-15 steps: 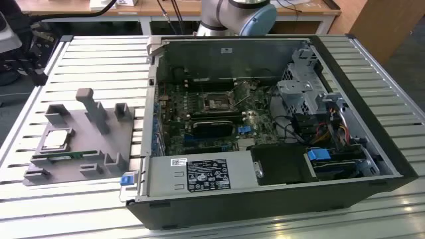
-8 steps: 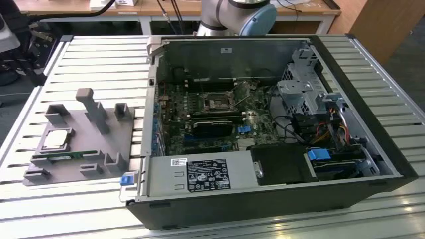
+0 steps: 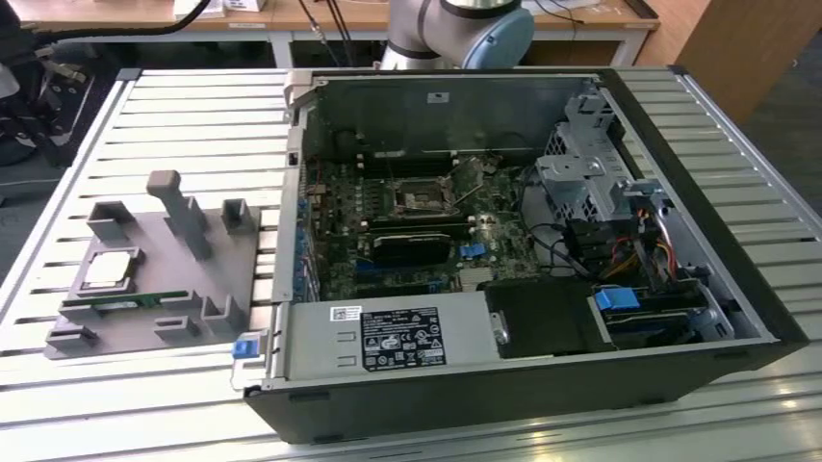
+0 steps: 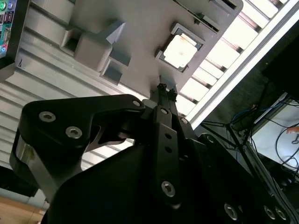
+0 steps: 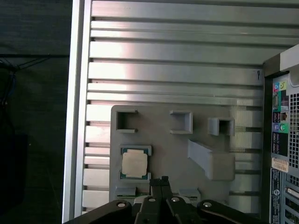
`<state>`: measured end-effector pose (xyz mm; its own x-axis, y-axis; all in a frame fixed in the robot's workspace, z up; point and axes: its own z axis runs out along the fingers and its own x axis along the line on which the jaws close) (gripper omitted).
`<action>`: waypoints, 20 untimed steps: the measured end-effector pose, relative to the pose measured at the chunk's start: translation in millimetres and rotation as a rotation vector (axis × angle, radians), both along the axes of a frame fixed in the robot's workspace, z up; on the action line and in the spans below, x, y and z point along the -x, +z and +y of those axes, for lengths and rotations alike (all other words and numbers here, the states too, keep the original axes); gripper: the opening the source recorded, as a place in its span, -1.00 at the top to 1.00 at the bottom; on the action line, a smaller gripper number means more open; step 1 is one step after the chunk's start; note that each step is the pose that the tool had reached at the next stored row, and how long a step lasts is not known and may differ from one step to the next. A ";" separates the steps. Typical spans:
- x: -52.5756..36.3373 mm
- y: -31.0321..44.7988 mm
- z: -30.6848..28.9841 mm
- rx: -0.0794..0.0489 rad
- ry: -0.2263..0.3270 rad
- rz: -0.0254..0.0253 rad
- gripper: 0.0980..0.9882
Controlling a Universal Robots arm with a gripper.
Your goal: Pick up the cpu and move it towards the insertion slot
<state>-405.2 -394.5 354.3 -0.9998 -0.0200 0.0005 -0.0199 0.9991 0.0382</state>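
Silvery flat square cpu (image 3: pixel 110 269) (image 4: pixel 180 50) (image 5: pixel 134 164): seated flat in a square recess of the fixture plate, not yet lifted, well apart from the insertion slot.

Slatted aluminium bench (image 3: pixel 192 115) (image 5: pixel 177 70): carries all items.

Black open desktop computer case (image 3: pixel 514 404): lies on its side across the middle of the bench and reaches toward the bench edge on the exterior view's right. Interior is exposed, with a green circuit board (image 3: pixel 337 217) on its floor.

Grey moulded fixture plate (image 3: pixel 161 279) (image 4: pixel 140 28) (image 5: pixel 159 140): lies flat just beside the case, between it and the bench edge on the exterior view's left. It has raised blocks and open pockets. The cpu recess is on the side of the plate nearer that bench edge.

Black gripper (image 4: pixel 164 87) (image 5: pixel 161 179): hangs above the fixture plate, clear of it, in both wrist views. Its jaws are closed together, tip against tip, with nothing between them. The cpu is uncovered and untouched.

Long thin green memory stick (image 3: pixel 122 301): lies in the plate just beside the cpu.

Square silvery-framed insertion slot (image 3: pixel 418 199): set in the circuit board inside the case, dark centre visible, unoccupied.
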 end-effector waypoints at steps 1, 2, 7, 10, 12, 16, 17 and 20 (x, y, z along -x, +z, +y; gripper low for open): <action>1.6 -0.3 -0.4 0.000 0.001 -0.0001 0.98; 3.0 -0.6 -0.7 0.000 0.001 -0.0001 0.98; 9.7 -1.4 -3.0 0.002 0.008 0.0002 0.98; 12.1 -2.4 -4.5 0.002 0.015 -0.0001 0.98; 12.5 -3.8 -5.8 0.002 0.022 0.0007 0.98; 13.7 -9.8 -7.0 0.002 0.033 0.0010 0.96; 14.2 -11.5 -7.1 0.002 0.034 0.0009 0.83; 15.7 -17.0 -7.2 0.003 0.034 0.0010 0.56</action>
